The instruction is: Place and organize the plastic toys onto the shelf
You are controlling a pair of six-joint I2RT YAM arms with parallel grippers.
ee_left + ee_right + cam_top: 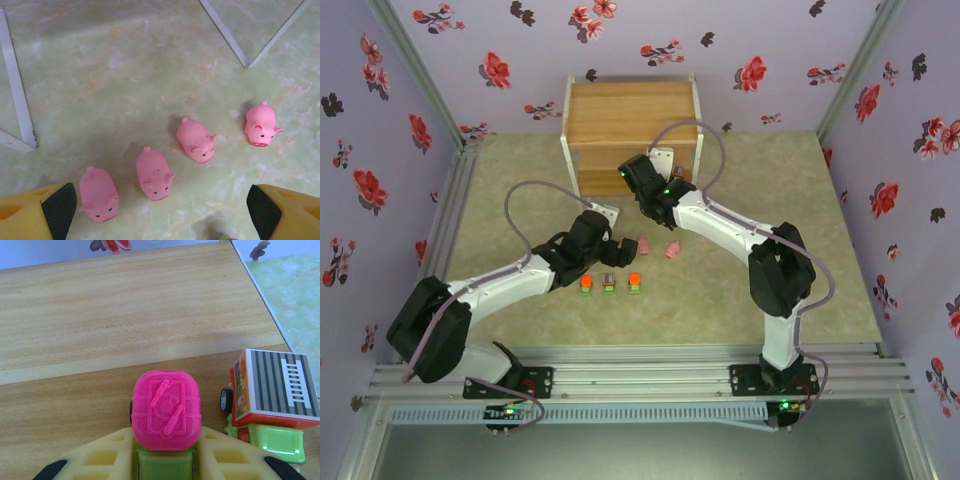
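Note:
My right gripper [165,467] is shut on a blocky toy with a bright pink top and green base [166,410], held just over the wooden shelf [125,315]. Beside it on the shelf stands a toy with a grey striped top [272,400]. From above, the right gripper [632,178] reaches over the shelf [630,115]. My left gripper [162,212] hangs open above a row of pink pigs: one near the left finger [99,194], then others [155,174], [196,140], [261,125]. In the top view the left gripper [610,245] is next to two pigs [643,245], [672,250].
Three blocky toys stand in a row on the mat in front of the left gripper: orange-topped [586,284], greyish [609,284], orange-topped [634,282]. Thin white bars [15,90], [225,30] cross the floor beyond the pigs. Flowered walls close in the table.

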